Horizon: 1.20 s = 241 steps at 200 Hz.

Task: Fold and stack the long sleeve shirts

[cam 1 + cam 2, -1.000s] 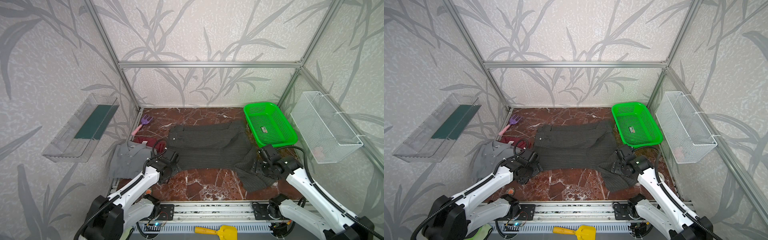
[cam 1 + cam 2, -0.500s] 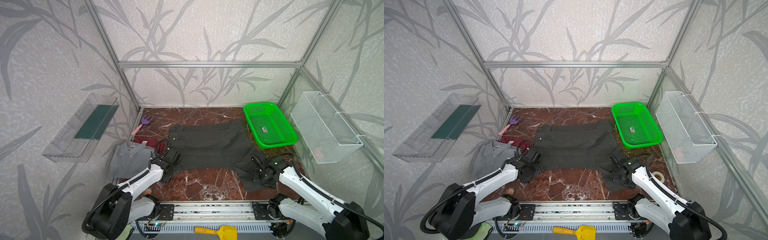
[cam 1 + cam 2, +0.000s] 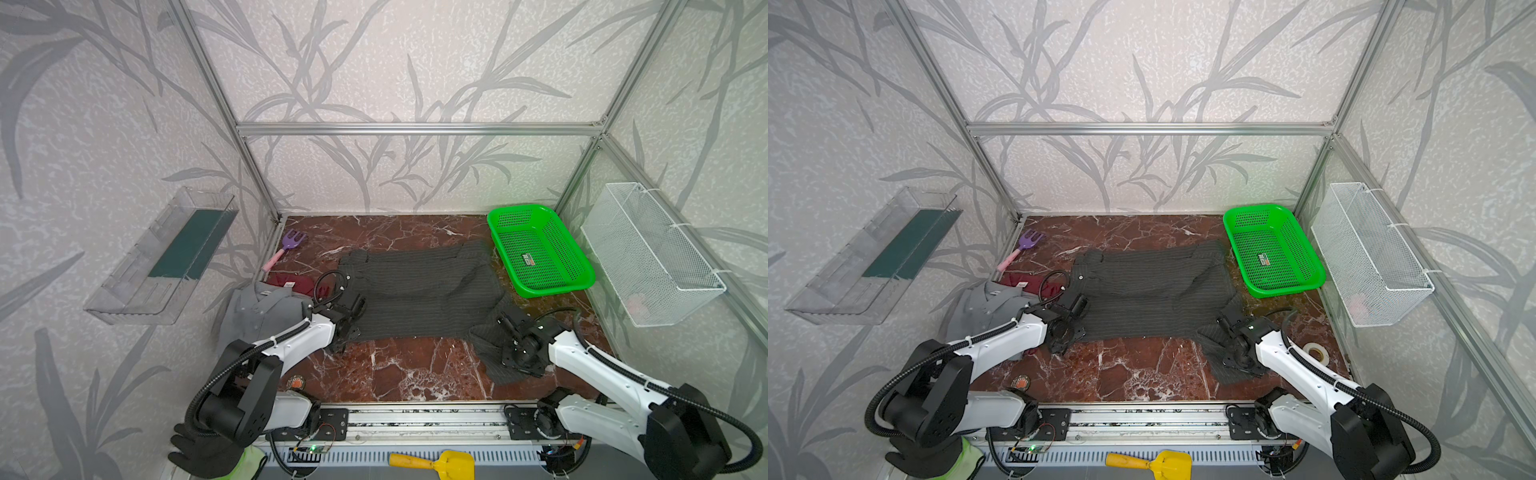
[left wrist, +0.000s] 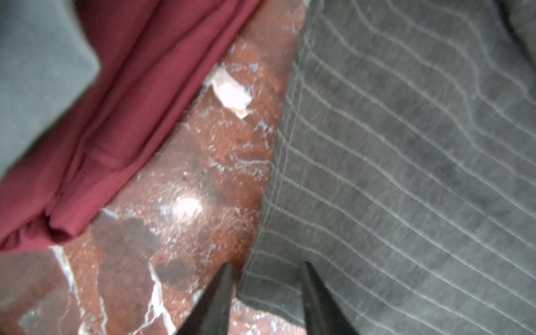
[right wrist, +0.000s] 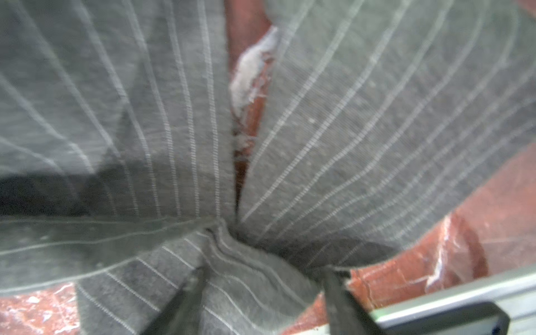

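tape roll (image 3: 1308,352) in a top view

Leaf-patterned walls (image 3: 415,62), aluminium frame (image 3: 415,129) — red marble floor (image 3: 407,365).

This is a robot test booth in a lab: an aluminium frame (image 3: 415,129) holds leaf-patterned wall panels (image 3: 415,62) around a marble-look tabletop (image 3: 395,365), with two robot arms (image 3: 291,345) bolted to a front rail (image 3: 415,419).

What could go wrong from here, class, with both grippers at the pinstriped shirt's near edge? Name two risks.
The left gripper straddles only a corner of the pinstriped shirt, so the hem may slip out. The right gripper has bunched sleeve folds between its fingers, so lifting could drag several layers crooked.
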Tool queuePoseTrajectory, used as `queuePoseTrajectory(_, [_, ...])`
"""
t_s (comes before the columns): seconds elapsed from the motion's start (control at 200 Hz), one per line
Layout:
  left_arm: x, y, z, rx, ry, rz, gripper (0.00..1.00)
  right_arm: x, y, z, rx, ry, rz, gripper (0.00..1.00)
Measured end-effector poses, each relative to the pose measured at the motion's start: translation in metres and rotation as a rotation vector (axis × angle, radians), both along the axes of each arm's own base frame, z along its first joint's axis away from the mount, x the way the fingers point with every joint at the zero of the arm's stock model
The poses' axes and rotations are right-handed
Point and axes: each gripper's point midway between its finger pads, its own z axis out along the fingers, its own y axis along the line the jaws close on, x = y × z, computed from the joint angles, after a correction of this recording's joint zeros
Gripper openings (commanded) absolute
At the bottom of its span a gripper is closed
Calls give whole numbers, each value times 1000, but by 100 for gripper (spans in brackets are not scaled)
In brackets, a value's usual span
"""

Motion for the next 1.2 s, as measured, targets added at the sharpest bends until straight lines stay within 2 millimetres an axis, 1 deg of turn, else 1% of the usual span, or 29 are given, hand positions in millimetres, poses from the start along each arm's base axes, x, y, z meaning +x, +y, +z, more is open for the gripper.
queuePoseTrajectory(0.06, [2,0,0,0,-7,-4,21,2,1,-1,7,-14,6,29])
queuePoseTrajectory(0.125, [4,0,0,-2,-12,-5,14,3,2,-3,17,-28,9,22])
queuePoseTrajectory(0.175, [5,0,1,-6,-15,-2,10,3,2,-3,20,-33,15,13])
queuePoseTrajectory(0.19, [5,0,1,-5,-15,-4,7,3,3,-4,22,-35,14,10])
queuePoseTrajectory(0.235, [5,0,1,-5,-14,-6,0,4,3,-3,23,-39,19,4])
queuePoseTrajectory(0.27, [5,0,1,-6,-15,-8,0,4,3,-3,22,-43,23,0])
queuePoseTrajectory(0.395, [4,0,2,-12,-12,-8,0,8,1,7,9,-68,35,0])
queuePoseTrajectory(0.625, [-13,2,8,-26,32,-15,0,26,2,49,17,-180,44,0])
queuePoseTrajectory(0.76, [-19,2,20,-45,28,-16,0,38,0,82,8,-263,60,0])
queuePoseTrajectory(0.865, [-18,1,33,-57,4,-17,0,50,-1,117,2,-365,76,0])
queuePoseTrajectory(0.9, [-17,1,38,-60,-6,-17,0,53,-1,126,0,-389,84,0])
queuePoseTrajectory(0.93, [-16,1,42,-60,-12,-14,0,57,-2,137,-3,-422,94,0])
queuePoseTrajectory(1.11, [-8,1,63,-72,-39,-1,0,74,-1,181,-30,-536,153,0])
queuePoseTrajectory(1.205, [-2,1,73,-79,-50,4,0,87,1,205,-48,-606,186,0])
